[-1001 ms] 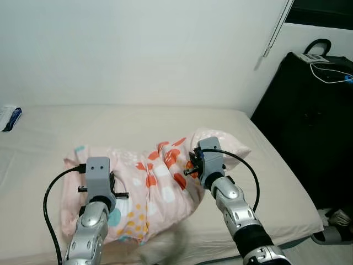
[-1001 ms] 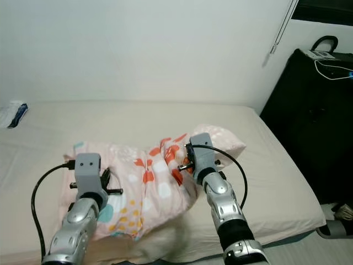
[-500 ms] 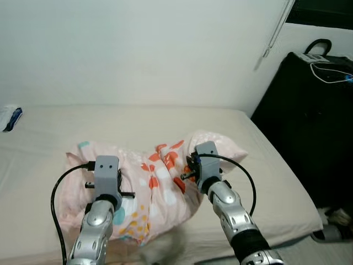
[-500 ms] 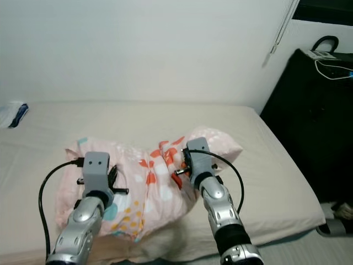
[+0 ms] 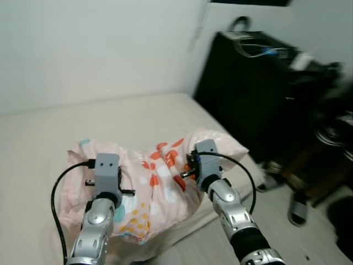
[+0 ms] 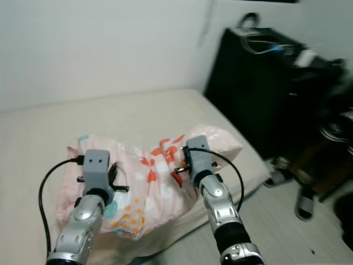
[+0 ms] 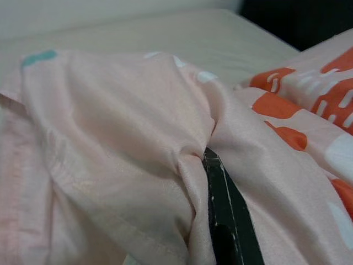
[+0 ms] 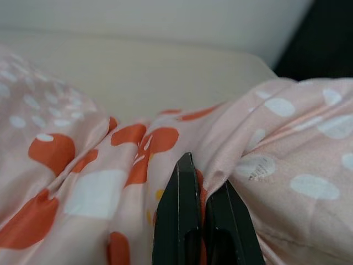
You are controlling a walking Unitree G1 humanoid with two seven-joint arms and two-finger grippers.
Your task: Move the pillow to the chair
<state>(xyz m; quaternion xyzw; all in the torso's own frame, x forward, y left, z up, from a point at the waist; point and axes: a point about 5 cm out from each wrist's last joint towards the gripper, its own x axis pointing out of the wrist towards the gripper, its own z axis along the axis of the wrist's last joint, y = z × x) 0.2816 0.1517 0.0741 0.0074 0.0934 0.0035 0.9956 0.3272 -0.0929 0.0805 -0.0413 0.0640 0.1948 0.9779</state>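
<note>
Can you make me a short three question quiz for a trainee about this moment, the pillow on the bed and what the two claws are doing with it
1. True or false: the left claw is shut on a fold of the pillow.
2. Multiple choice: What does the pillow's fabric look like? A) plain blue B) pink with orange and white patches C) green stripes
3. Fill in: the right claw pinches the pillow's cloth while the pillow hangs over the near edge of the ____.

Key: 1 true; 2 B; 3 bed
</note>
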